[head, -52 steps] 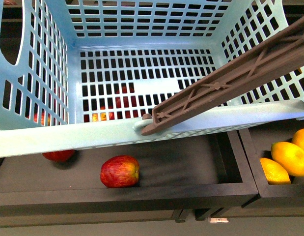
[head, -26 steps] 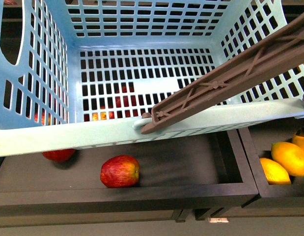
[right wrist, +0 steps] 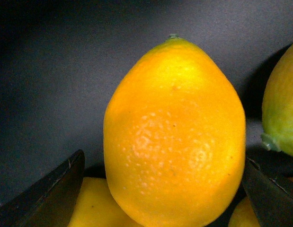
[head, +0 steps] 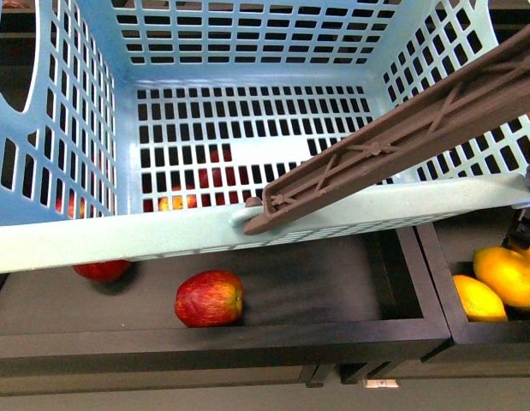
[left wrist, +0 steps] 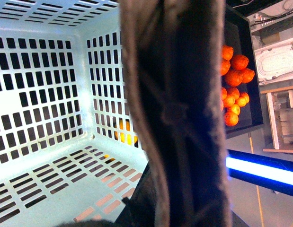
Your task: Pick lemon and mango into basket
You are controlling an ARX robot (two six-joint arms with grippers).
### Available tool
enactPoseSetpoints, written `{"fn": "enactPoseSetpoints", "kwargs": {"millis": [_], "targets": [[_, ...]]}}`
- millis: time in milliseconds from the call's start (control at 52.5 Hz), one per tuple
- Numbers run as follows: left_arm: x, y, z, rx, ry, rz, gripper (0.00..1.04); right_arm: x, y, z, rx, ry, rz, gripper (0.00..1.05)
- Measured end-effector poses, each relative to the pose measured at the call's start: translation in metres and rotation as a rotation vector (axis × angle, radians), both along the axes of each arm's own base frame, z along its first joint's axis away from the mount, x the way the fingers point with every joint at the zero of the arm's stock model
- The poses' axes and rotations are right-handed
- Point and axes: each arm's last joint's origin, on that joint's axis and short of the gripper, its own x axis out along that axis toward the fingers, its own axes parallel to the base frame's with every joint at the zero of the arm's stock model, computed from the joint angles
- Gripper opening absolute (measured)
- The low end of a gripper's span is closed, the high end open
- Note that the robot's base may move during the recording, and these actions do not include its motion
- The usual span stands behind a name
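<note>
shop: fruit bins [head: 247, 339], shopping basket [head: 162, 235]

Handle [left wrist: 177, 113]: brown, blurred, very close, filling the middle of the frame edge to edge.
Basket [left wrist: 42, 94]: pale teal slotted walls and floor beside the handle.
Yellow fruit [left wrist: 125, 136]: glimpsed through the wall slots.
Oranges [left wrist: 234, 90]: heaped in a black tray [left wrist: 254, 94] beyond the handle.

One basket [head: 119, 231], two-plus apples [head: 209, 298], three lemons [head: 509, 276]
</note>
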Motion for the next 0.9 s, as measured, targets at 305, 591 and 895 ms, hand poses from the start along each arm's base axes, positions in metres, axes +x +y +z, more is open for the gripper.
{"fn": "enactPoseSetpoints", "kwargs": {"millis": [305,591,895], "targets": [[0.0,0.0,0.0,0.0,0.0,0.0,0.05,0.003,-0.002,-0.005,-0.013,0.006,0.005,0.88],[0.0,0.0,0.0,0.0,0.0,0.0,0.05,-0.003,-0.009,-0.005,-0.012,0.008,-0.011,0.6],[0.0,0.0,0.0,0.0,0.0,0.0,0.05,-0.029,-0.026,0.057,-0.031,-0.13,0.017,0.6]]}}
